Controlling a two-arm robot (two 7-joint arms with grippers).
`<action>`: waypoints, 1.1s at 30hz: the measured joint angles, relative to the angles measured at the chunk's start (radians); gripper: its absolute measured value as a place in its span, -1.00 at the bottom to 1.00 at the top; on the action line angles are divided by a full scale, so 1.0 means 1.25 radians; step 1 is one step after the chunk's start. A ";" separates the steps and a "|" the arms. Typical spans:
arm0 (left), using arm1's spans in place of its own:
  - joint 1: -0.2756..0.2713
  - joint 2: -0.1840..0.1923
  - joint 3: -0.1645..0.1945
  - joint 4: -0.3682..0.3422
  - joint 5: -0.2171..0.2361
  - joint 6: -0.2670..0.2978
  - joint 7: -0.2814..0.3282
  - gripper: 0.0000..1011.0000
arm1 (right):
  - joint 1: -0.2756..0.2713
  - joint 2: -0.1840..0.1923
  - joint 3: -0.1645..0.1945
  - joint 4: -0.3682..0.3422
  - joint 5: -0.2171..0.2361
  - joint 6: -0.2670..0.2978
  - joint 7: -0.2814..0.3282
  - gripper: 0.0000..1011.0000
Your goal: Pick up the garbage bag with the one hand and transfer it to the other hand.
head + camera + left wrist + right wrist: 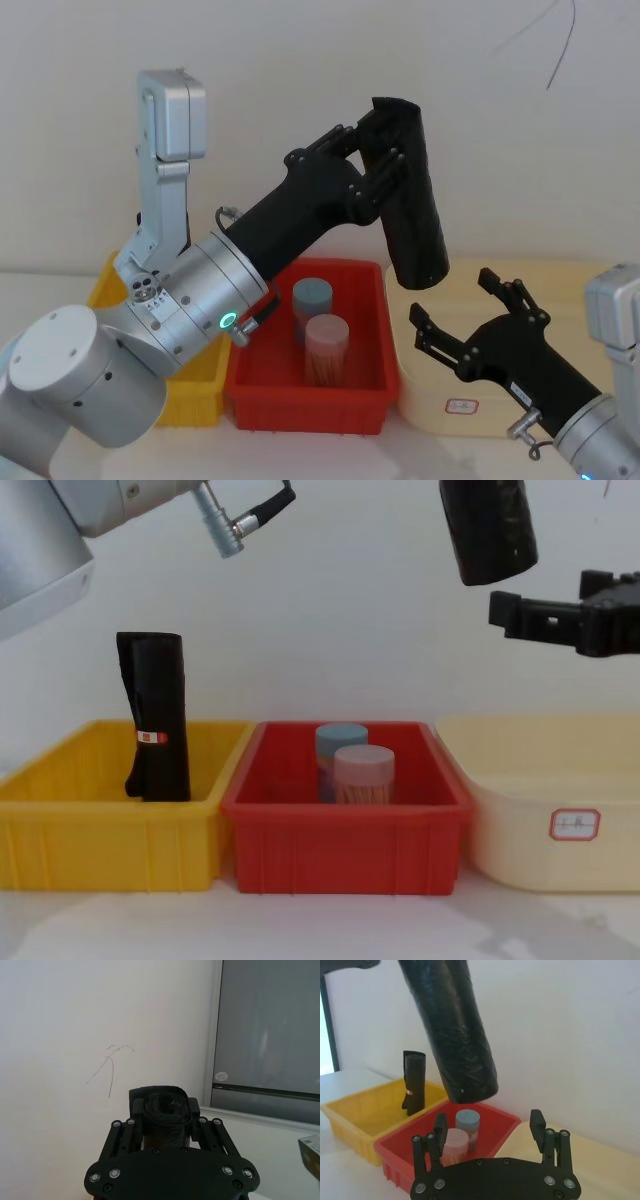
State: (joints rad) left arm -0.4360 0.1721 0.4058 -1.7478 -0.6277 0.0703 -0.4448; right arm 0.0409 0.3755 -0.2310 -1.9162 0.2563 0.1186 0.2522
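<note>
Handover stage: left claw (378, 160) pinches the garbage bag roll (418, 225) high above the red bin (305, 408); right claw (452, 300), spread, hovers right of that bin and should next enclose the roll's lower end.

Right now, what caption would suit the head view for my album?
Left gripper holds the garbage bag aloft, tilted, while the open right gripper hovers near its lower end.
</note>
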 joint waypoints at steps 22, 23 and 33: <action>0.000 0.001 0.000 0.000 0.000 -0.001 0.001 -0.02 | 0.017 0.012 -0.001 -0.023 -0.016 -0.016 0.030 0.98; 0.000 0.001 0.000 0.000 0.000 -0.001 0.001 -0.02 | 0.019 0.012 -0.002 -0.023 -0.016 -0.017 0.031 0.98; 0.000 0.001 0.000 0.000 0.000 -0.001 0.001 -0.02 | 0.044 0.010 -0.014 -0.010 -0.008 -0.028 0.043 0.98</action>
State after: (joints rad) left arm -0.4361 0.1728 0.4054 -1.7477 -0.6274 0.0688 -0.4436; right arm 0.0953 0.3874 -0.2482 -1.9290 0.2462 0.0835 0.3066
